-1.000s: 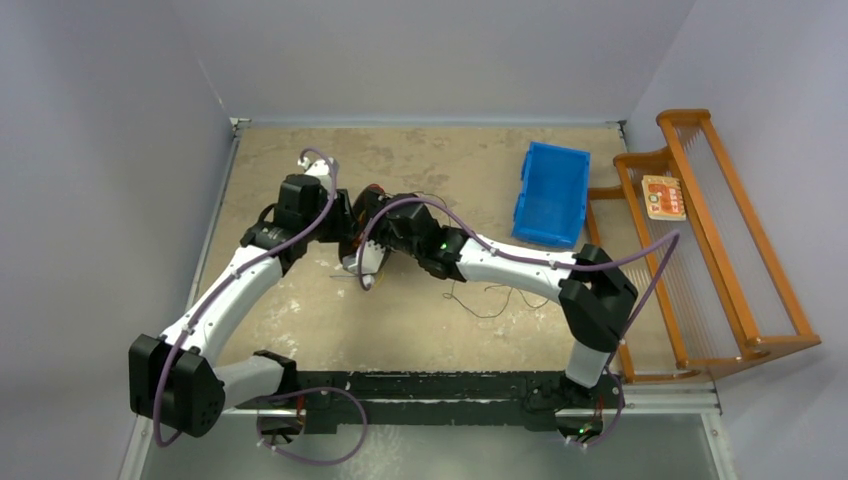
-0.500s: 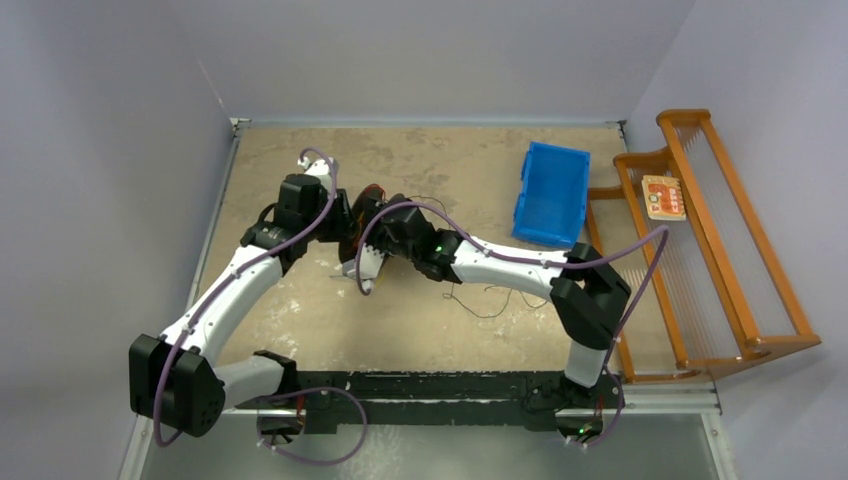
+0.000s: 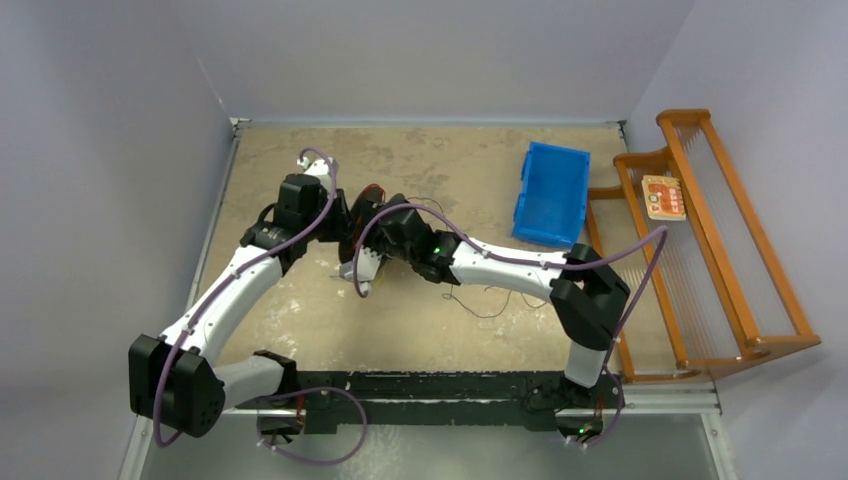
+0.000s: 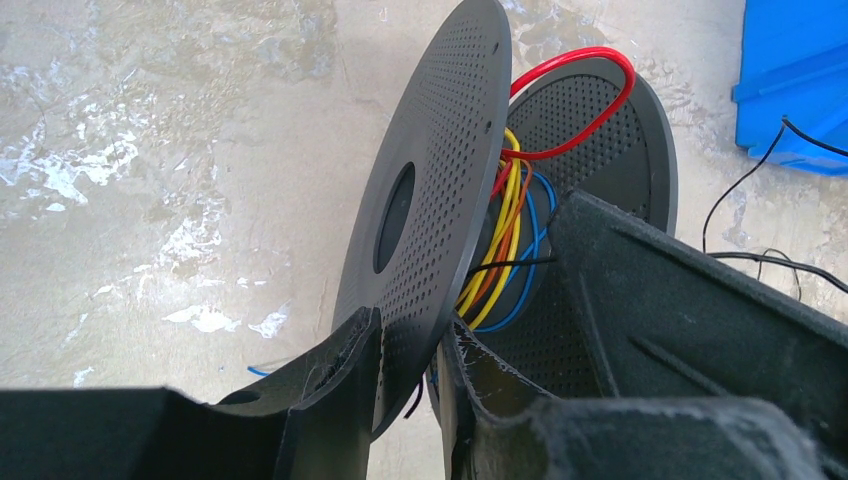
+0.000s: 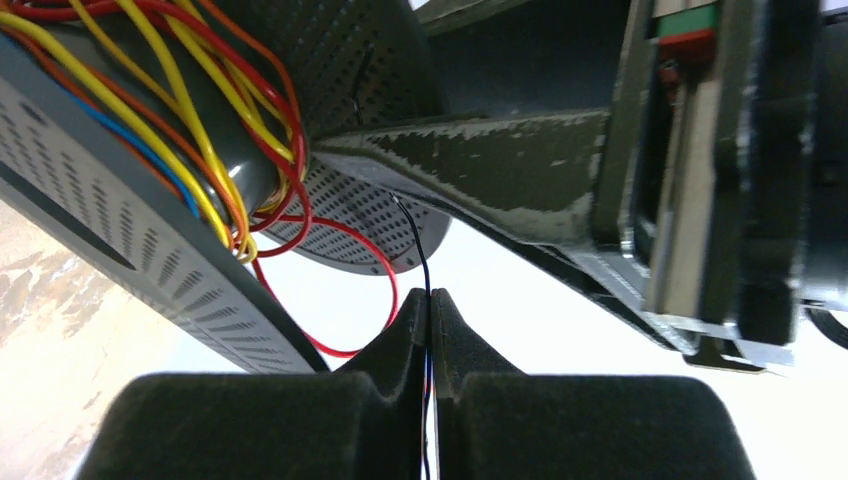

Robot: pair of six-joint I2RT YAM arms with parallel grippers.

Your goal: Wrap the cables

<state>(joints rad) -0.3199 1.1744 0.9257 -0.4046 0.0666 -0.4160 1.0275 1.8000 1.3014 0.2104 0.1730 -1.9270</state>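
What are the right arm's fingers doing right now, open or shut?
Shut. In the right wrist view the right fingers press tip to tip with no gap, pinching a thin black cable between them.

cables (image 4: 505,215) on spool (image 4: 420,200), bin (image 3: 551,193) right — rack (image 3: 715,240) beside

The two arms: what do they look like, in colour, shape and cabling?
The left arm and right arm have white tubular links and blocky black joints. A purple cable runs loosely along each. A small green light shows on the right arm. The left tool and right tool have matte black, wedge-shaped fingers.
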